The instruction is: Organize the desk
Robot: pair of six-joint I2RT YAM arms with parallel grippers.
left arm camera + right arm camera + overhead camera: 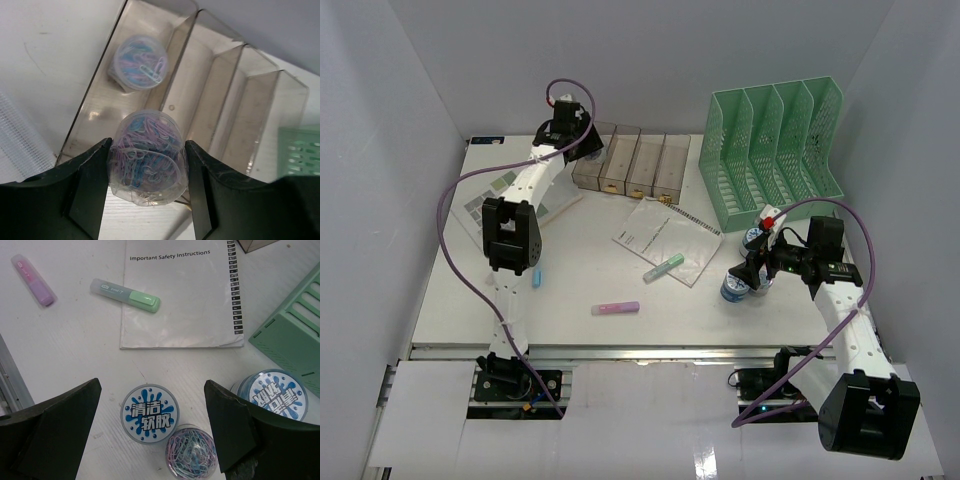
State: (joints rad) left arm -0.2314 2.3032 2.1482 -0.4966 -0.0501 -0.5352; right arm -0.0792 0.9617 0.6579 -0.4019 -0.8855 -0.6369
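Left claw (148, 150) pinches clear round plastic paperclip tub (147, 165), right claw (152, 385) spread wide, large flat white rectangular tabletop (700, 320) below both, long axis left-right along near silver metal rail (650, 352).

"Important Safety Instructions" on the white booklet (180, 300); "清洁软胶" on the blue-and-white round lid (149, 413).
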